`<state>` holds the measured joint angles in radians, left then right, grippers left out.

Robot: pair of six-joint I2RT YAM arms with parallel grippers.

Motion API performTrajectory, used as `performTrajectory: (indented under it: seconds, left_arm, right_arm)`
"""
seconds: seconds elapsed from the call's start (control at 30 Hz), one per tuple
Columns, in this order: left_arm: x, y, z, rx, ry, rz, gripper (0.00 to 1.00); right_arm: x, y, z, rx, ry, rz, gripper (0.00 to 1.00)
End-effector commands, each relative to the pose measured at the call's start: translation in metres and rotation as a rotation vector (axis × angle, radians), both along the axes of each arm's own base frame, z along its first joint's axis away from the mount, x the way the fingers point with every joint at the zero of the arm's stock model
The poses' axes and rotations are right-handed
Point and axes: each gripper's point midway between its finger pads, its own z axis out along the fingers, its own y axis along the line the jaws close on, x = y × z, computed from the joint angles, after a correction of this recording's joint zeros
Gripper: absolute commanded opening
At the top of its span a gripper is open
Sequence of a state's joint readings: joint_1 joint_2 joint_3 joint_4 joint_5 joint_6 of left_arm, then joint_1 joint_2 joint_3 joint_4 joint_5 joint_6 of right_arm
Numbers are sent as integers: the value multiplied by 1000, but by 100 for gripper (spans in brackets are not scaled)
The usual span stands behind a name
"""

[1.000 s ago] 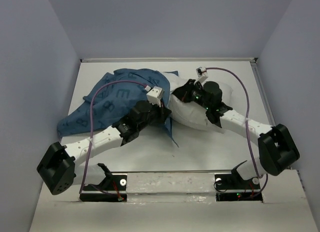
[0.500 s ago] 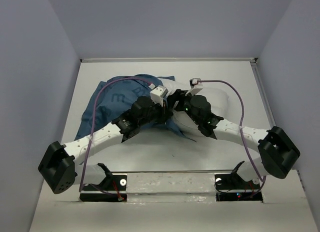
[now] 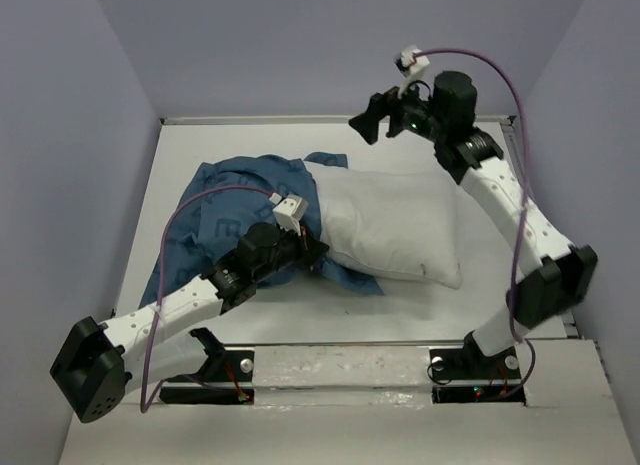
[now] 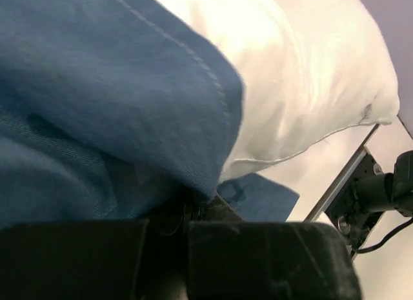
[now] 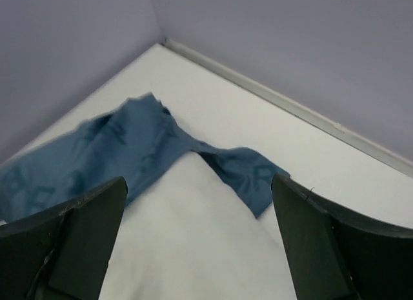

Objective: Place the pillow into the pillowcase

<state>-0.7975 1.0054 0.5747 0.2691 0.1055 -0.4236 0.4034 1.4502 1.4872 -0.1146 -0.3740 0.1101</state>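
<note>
My right arm has swung up and away from the pillow since half a second ago. Its claw (image 3: 368, 120) now hangs in the upper middle of the frame, fingers spread wide and holding nothing. The pillow (image 3: 395, 230) lies flat on the counter (image 3: 420, 310) at centre frame. Its left end is in the mouth of the pillowcase (image 3: 225, 210), which is bunched toward the left. My left claw (image 3: 312, 250) sits at the pillow's lower left corner, pinching the pillowcase hem; the wrist view shows blue cloth running down between its fingers (image 4: 271, 258).
</note>
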Motion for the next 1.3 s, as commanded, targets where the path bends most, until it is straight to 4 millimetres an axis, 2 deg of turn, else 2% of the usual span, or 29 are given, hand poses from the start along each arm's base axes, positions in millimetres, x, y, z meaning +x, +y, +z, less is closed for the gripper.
performTrajectory:
  seconds: [0.0,0.03,0.07,0.1,0.13,0.17,0.27,0.33,0.37,0.43,0.47,0.5,0.53,0.57,0.63,0.67,0.7,0.73,0.77,0.8,0.83,0.87,0.9,0.93,0.97,1.0,1.03,1.07,1.27]
  left_arm:
    - [-3,-2,12,-99,-29,0,0]
    - [-3,-2,10,-92,-25,0,0]
    - [-3,-3,10,-91,-24,-3,0]
    - [-2,-4,6,-80,-20,-7,0]
    - [-1,-5,6,-77,-21,-10,0]
    - [-2,-8,4,-76,-20,-24,0]
    - [-1,-8,-4,-58,-11,-25,0]
    - [-2,-7,-11,-50,6,-22,0]
    - [-5,-6,-16,-45,19,-27,11]
    - [-9,-2,-11,-45,31,-25,32]
    - [-12,2,8,-58,13,-16,52]
    - [-12,5,20,-61,3,-9,62]
    - [-9,4,59,-94,-57,-7,74]
    - [-13,10,67,-62,-47,-11,80]
    - [-16,11,94,-36,-58,-32,92]
    - [-23,8,123,-36,-78,-82,93]
    - [-28,6,137,-44,-87,-108,94]
    - [-30,5,151,-55,-99,-122,94]
    - [-28,7,178,-82,-127,-107,92]
    - [-24,8,188,-87,-144,-83,92]
    - [-16,12,195,-81,-160,-46,92]
    - [1,10,198,-50,-160,3,92]
    - [26,23,185,46,-153,117,92]
    - [80,14,148,269,-126,215,90]
    - [92,16,132,353,-110,239,89]
    - [107,6,114,437,-110,216,86]
    - [109,9,113,458,-120,228,84]
    - [123,3,103,499,-120,239,83]
    - [149,-29,76,601,-163,127,83]
  right_arm:
    - [41,29,-128,-411,126,320,99]
    - [39,34,-140,-407,159,400,99]
    - [32,23,-159,-417,272,448,99]
    - [43,24,-141,-415,221,478,99]
    - [40,22,-172,-402,349,527,99]
    - [47,17,-169,-391,348,529,99]
    - [28,19,-202,-366,477,623,99]
    - [12,21,-210,-334,498,690,97]
    - [-7,25,-223,-270,548,750,95]
    - [-27,26,-212,-214,515,803,79]
    - [-39,27,-205,-174,480,827,43]
    - [-44,27,-202,-163,466,822,20]
    - [-45,28,-210,-140,482,784,8]
    - [-47,26,-185,-138,407,736,0]
    - [-37,20,-176,-105,432,537,0]
    - [-25,11,-186,-124,394,414,0]
    - [-25,7,-178,-111,381,354,0]
    - [-28,0,-153,-41,386,255,0]
    - [-21,-11,-163,-30,384,137,0]
    - [-27,-15,-163,-12,383,115,0]
    - [-26,-22,-142,30,305,57,0]
    - [-33,-18,-145,38,300,37,0]
    - [-42,-19,-163,30,331,27,0]
    - [-59,-18,-164,48,312,23,0]
    - [-67,-13,-166,42,309,43,0]
    - [-70,-21,-165,50,294,-3,0]
    - [-76,-17,-174,44,314,9,0]
    - [-81,-17,-164,54,277,9,0]
    - [-96,-18,-166,55,264,17,0]
